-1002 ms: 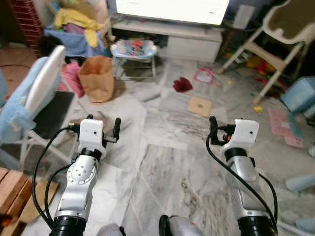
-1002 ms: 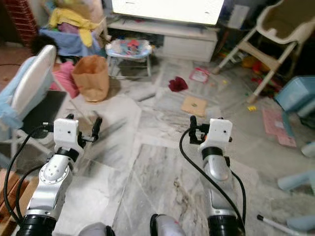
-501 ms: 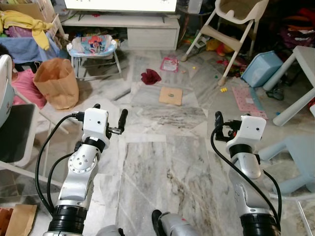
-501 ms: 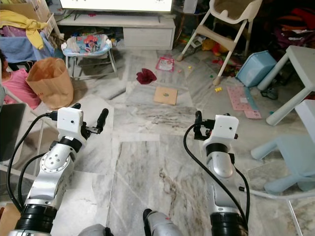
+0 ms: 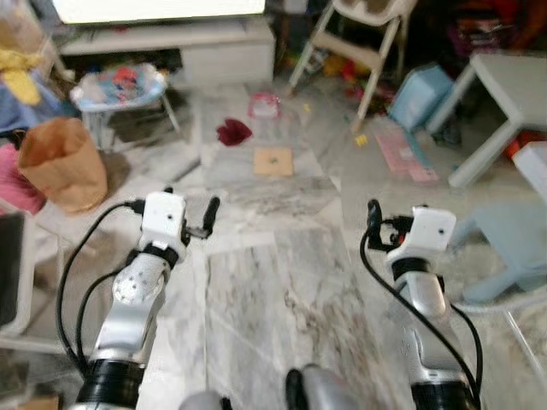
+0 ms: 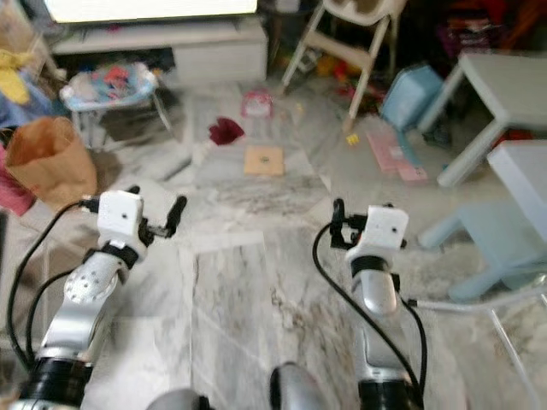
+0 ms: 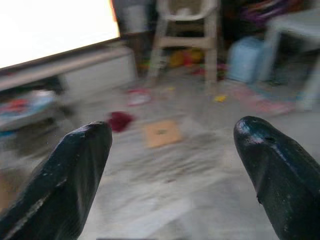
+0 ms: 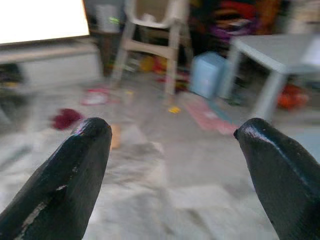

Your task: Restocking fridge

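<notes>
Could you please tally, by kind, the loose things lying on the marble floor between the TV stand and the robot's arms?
Brown paper bag: 1
Dark red cloth: 1
Tan cardboard square: 1
Pink packet: 1
Pink mat: 1
Small yellow toy: 1
Total: 6

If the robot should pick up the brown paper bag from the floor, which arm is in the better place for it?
Probably the left. The brown paper bag stands on the robot's left, nearer the left gripper than the right gripper. Both grippers are open and empty, so side decides it.
</notes>
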Controlling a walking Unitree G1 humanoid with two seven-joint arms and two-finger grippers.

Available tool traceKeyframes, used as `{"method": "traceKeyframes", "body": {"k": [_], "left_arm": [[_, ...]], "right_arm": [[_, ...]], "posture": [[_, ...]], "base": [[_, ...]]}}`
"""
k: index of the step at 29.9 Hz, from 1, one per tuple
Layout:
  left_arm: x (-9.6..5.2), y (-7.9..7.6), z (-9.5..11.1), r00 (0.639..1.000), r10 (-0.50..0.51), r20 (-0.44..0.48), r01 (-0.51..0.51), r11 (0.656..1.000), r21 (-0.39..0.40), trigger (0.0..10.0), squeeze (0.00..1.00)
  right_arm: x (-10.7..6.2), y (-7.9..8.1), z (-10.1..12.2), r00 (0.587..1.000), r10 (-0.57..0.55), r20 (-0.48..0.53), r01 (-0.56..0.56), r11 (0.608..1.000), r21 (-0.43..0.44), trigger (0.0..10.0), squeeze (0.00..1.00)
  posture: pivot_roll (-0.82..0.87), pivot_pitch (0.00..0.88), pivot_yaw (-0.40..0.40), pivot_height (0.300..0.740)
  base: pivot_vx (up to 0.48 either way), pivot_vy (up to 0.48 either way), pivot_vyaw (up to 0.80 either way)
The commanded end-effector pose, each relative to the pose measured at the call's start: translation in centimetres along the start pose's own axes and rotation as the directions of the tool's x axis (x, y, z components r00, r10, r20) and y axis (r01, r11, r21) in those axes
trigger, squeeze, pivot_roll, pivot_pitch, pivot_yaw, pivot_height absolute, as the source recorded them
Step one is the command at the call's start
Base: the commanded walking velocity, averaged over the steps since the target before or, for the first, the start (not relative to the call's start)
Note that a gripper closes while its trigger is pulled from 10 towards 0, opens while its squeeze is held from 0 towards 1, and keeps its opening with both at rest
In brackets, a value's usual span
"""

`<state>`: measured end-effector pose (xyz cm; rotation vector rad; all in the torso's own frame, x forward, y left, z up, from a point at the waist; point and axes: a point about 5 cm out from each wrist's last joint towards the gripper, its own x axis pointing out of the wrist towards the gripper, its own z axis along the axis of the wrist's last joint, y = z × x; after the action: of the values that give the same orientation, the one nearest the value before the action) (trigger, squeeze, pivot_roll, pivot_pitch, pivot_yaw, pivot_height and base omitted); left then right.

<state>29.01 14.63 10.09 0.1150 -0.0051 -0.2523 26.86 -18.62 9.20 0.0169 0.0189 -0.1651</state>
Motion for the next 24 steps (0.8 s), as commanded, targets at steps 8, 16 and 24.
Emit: {"method": "traceKeyframes", "body": {"k": [8, 16, 24], "left_arm": [[0.0, -0.1, -0.5, 1.000, 0.003, -0.014, -0.003, 1.000, -0.002, 10.0, 0.00], [0.5, 0.0, -0.8, 0.997, 0.062, -0.050, -0.063, 0.998, -0.017, 10.0, 0.00], [0.7, 0.0, -0.7, 0.996, 0.073, -0.054, -0.074, 0.997, -0.025, 10.0, 0.00]], "right_arm": [[0.6, 0.2, 0.7, 1.000, 0.018, 0.024, -0.018, 1.000, -0.017, 10.0, 0.00], [0.4, 0.1, 0.6, 0.999, 0.037, 0.018, -0.037, 0.999, 0.000, 10.0, 0.00], [0.4, 0.9, 0.5, 0.995, 0.095, 0.010, -0.095, 0.995, -0.015, 10.0, 0.00]], "posture": [[-0.07, 0.091, -0.005, 0.740], [-0.08, 0.079, 0.001, 0.740], [-0.07, 0.076, -0.001, 0.740]], "base": [[0.000, 0.000, -0.80], [0.000, 0.042, -0.20], [-0.151, 0.314, 0.00]]}}
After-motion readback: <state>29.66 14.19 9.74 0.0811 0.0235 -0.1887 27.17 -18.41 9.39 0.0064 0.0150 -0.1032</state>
